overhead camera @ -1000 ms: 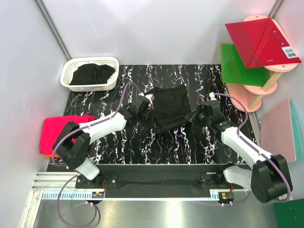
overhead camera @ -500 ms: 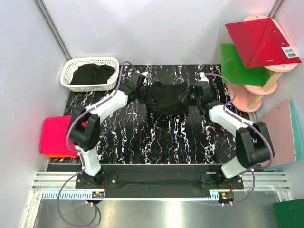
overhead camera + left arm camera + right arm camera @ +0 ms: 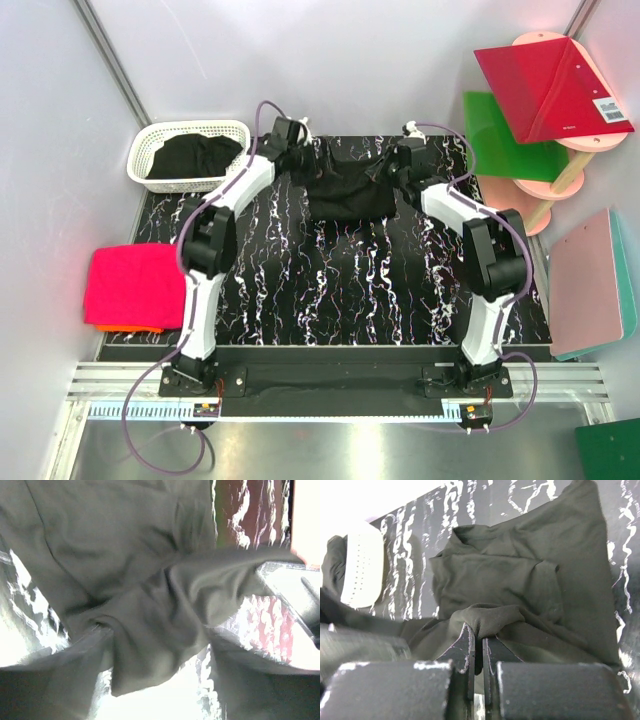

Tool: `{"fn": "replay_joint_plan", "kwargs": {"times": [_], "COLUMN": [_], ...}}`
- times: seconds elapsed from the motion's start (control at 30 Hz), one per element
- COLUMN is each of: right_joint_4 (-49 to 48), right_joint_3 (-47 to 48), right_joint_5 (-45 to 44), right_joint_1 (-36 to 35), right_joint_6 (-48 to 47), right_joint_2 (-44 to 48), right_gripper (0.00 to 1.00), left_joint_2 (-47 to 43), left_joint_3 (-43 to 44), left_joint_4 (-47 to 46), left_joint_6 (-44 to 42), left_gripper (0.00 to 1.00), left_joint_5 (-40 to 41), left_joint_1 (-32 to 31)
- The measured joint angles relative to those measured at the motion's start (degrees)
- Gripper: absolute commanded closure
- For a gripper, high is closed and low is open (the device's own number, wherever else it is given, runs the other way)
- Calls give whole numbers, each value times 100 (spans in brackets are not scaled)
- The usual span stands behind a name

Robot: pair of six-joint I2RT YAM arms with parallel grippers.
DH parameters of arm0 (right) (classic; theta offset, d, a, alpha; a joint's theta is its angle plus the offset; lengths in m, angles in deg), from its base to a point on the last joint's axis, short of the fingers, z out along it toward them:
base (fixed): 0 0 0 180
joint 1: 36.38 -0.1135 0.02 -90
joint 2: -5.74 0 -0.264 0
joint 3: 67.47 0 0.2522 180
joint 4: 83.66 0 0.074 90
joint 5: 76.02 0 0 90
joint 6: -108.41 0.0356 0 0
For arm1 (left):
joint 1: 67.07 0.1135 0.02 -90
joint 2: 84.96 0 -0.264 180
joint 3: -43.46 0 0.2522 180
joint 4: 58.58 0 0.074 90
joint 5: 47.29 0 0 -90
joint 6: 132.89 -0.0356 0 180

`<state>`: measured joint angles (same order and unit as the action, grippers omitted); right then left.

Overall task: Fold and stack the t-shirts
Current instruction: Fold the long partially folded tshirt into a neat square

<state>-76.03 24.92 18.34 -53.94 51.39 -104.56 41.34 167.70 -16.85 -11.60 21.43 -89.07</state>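
Right gripper point(image 3: 476, 642) clamped on black t-shirt point(image 3: 350, 195) at 12 o'clock; left gripper point(image 3: 298, 155) state indeterminable. Folding step, probably; next, lay held edge flat.

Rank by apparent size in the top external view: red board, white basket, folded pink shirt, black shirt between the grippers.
Largest: red board. Next, white basket and pink shirt, which look alike. Smallest: black shirt.

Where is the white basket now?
In the overhead view, the white plastic lattice basket sits at the black marbled table's far left corner, black cloth inside, just left of the left pincer.
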Motion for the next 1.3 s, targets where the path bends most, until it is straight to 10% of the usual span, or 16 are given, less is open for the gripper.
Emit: {"fn": "replay_joint_plan", "kwargs": {"times": [0.2,0.5,0.6,0.63,0.73,0.9,1.3], "right_joint_4": [22,-4,-4,13,142,468,-293], "right_joint_3": [608,1867,2284,2450,3213,4308,-175], "right_joint_5": [90,398,411,400,297,391,247], "right_joint_1": [129,240,286,297,321,337,337], "right_joint_6": [31,212,310,356,455,369,20], "right_joint_2": [-671,-1744,-2031,-2146,-2636,-3346,-240], "right_gripper": [97,96,72,44,12,0,0], "left_joint_2": [597,-1198,-1663,-1755,-1845,-1827,-573], "left_joint_3": [634,-1836,-2312,-2424,-2662,-2774,-1759], "left_joint_4": [157,-66,-240,-308,-533,-592,-892], "left_joint_6": [2,-197,-238,-247,-308,-525,-330], "left_gripper": [1,1,1,1,1,1,1], "left_joint_5": [-103,223,223,205,136,111,339], "left_joint_1": [382,479,446,433,369,66,-367]}}
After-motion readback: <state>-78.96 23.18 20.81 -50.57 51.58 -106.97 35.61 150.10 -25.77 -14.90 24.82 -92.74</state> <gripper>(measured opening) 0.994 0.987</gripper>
